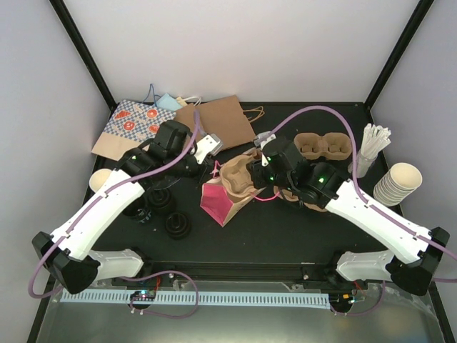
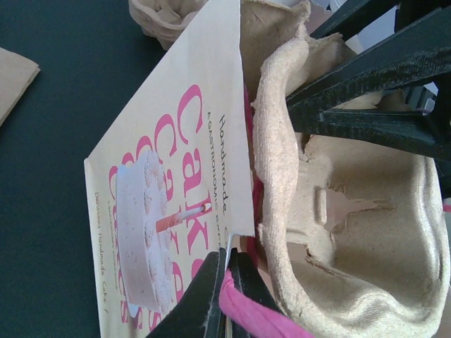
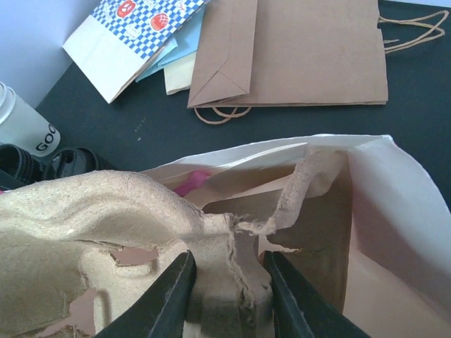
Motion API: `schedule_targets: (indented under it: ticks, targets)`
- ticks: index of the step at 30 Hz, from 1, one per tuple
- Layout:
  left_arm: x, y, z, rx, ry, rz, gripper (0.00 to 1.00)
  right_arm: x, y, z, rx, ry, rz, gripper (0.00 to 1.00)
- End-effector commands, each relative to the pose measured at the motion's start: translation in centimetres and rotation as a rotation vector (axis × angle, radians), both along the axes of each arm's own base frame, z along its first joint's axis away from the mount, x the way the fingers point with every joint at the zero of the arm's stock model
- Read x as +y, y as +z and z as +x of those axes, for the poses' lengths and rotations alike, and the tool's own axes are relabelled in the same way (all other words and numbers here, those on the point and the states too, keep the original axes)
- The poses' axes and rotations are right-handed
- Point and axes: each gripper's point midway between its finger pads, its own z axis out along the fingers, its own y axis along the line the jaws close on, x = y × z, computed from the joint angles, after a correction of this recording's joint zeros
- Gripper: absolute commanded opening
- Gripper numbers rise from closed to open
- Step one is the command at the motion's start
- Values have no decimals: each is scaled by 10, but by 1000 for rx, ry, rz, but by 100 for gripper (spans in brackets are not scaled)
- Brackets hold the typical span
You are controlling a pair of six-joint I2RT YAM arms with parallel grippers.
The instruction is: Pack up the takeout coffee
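carrier (image 2: 366,211) — rough moulded pulp | cake bag (image 2: 162,211) — smooth printed paper | table (image 2: 56,176) matt black

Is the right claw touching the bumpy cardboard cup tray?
Touching. The right wrist view shows the right gripper with its jaws pinched on the centre ridge of the cup tray.

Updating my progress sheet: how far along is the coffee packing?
Done: the left jaws pinch the edge of the cake-print bag, its mouth open. In hand: the right jaws grip a pulp cup carrier at that mouth. Left: its visible wells hold no cups, so the coffee has yet to go in.
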Motion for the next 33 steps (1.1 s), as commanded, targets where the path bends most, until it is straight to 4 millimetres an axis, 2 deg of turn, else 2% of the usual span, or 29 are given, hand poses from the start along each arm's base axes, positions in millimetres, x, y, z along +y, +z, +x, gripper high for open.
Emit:
schedule_targets:
  ticks: [1, 5, 7, 14, 22, 33]
  targets:
    - [-6, -1, -10, 80, -35, -15, 2, -6, -4, 10, -63, -15, -40, 29]
    - [-5, 1, -8, 122, -11, -6, 1, -7, -19, 6, -57, 10, -77, 29]
    - [-8, -8, -3, 159, 1, 7, 2, -11, -24, 4, -56, 12, -88, 29]
    - [-6, -8, 8, 191, 59, -18, 2, -14, -31, -6, -68, 53, -72, 29]
    - [-7, -5, 18, 201, 113, -63, 1, 0, -39, -19, -28, 136, -90, 28]
    - [-5, 4, 29, 169, 171, -111, 2, 9, -62, -31, 26, 162, -181, 30]
